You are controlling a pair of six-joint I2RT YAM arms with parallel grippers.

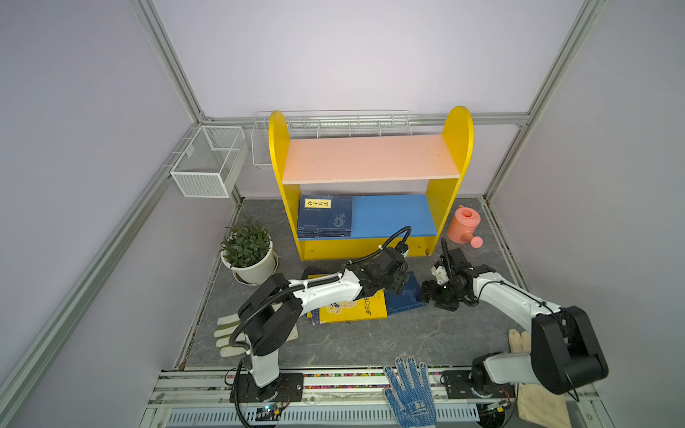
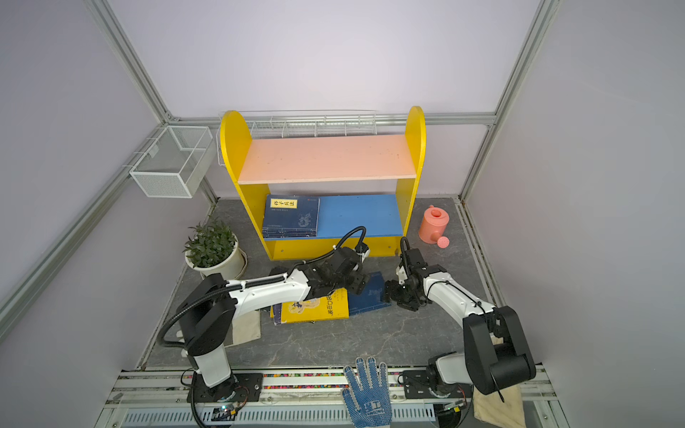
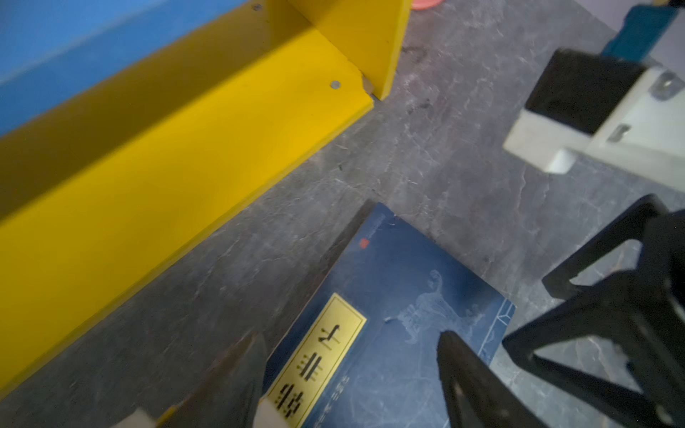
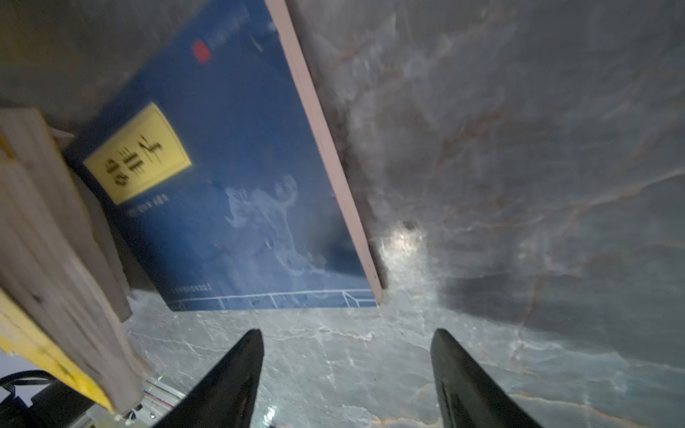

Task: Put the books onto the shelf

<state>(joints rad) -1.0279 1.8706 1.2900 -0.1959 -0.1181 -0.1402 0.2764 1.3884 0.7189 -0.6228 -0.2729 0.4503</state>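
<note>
Right tool [image 4: 347, 333] spread wide, empty, low over counter [image 4: 519, 185], just short of navy book [image 4: 241, 166] lying flat. Left tool [image 3: 350, 337] open above its cover, seemingly not gripping. Step: pickup. Next: pinch book's edge, lift toward shelf [image 1: 457, 148].

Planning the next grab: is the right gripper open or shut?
Open: the right gripper's fingers stand apart over the floor, nothing between them, just short of the navy book.
</note>
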